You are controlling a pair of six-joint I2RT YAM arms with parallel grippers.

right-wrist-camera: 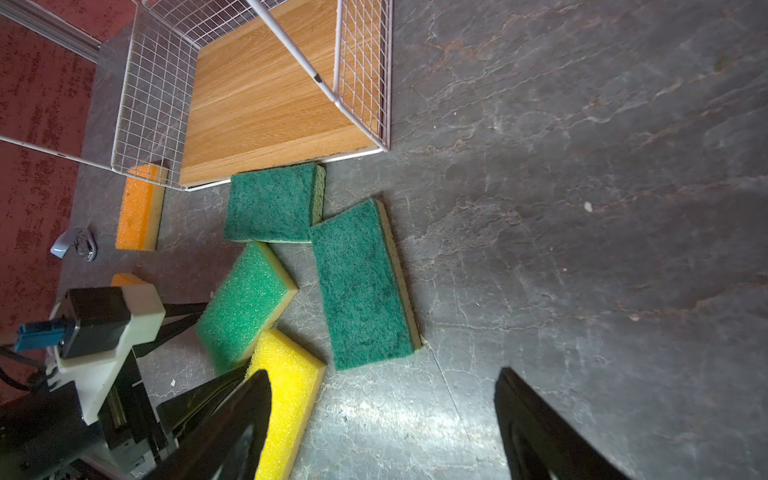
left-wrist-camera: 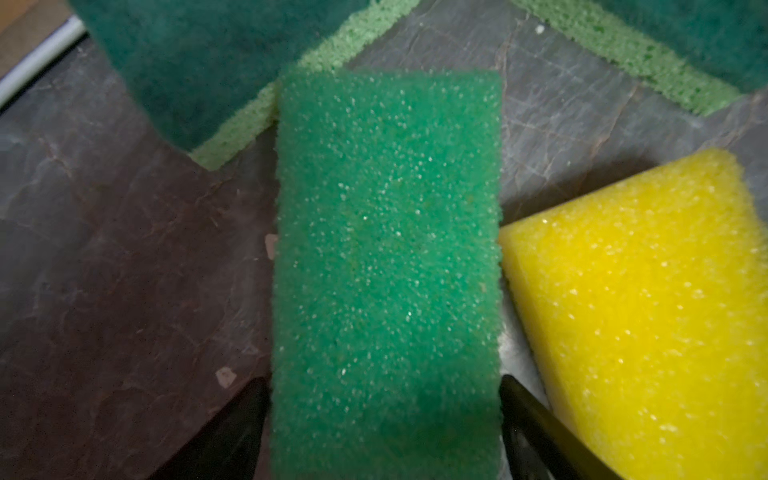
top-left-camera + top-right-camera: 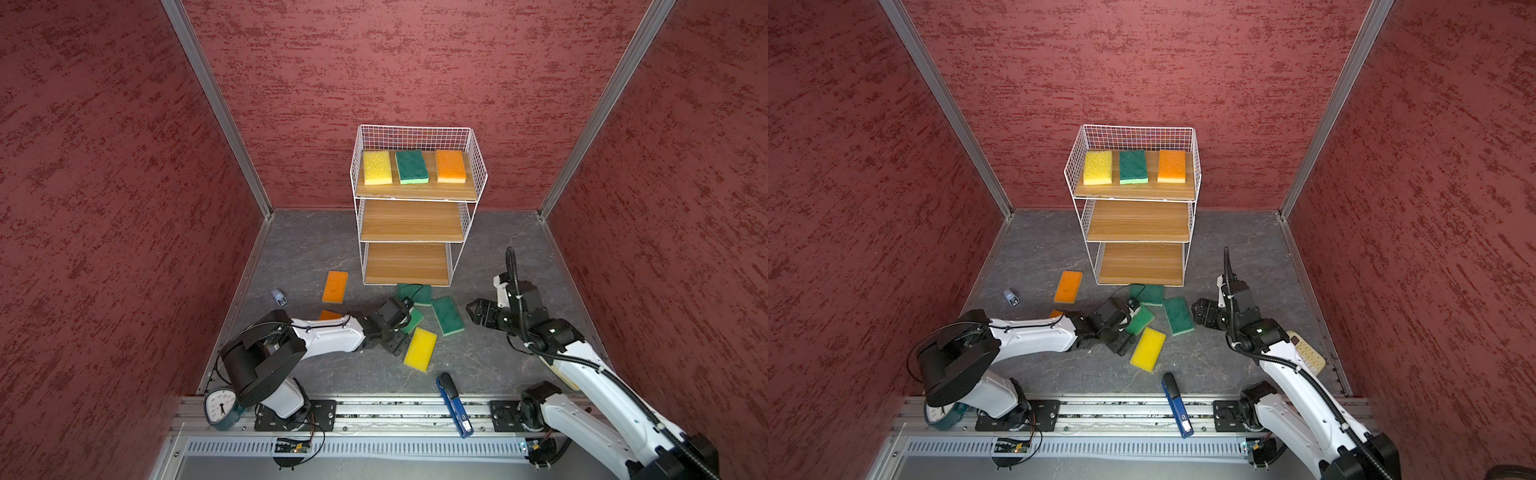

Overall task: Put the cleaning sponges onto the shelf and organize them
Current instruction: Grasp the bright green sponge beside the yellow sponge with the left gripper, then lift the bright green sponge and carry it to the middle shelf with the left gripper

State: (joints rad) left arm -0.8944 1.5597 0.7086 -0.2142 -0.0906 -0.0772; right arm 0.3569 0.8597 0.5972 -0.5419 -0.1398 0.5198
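Left gripper [image 3: 404, 329] hangs low over the middle of the dark grey stone-patterned bench [image 3: 299, 249], jaws set on either side of a light-green rectangular foam sponge [image 2: 386, 249]. Its fingers [image 2: 519, 428] sit right against the long sides of that sponge, which lies flat on the bench. They do not squeeze it yet.

Toward the bench's left edge lies a flat orange rectangular sponge [image 3: 335, 286]. A second orange sponge [image 3: 329, 314] shows only as a corner behind the left arm. A dark green scouring-faced sponge [image 3: 420, 293] lies at the foot of the shelf's front. A bright yellow foam sponge [image 3: 420, 348] touches the straddled sponge's near corner, and another dark green rectangular sponge [image 3: 446, 316] lies just right of both.

At the middle of the bench's back edge stands the white wire-grid shelf with three light wooden boards [image 3: 415, 194]. Its top board carries a yellow-topped sponge [image 3: 377, 167], a green-topped sponge [image 3: 411, 166] and an orange-topped sponge [image 3: 451, 165], side by side and apart.

Right gripper [image 3: 471, 312] hovers right of the loose sponges, jaws wide apart with nothing between them.
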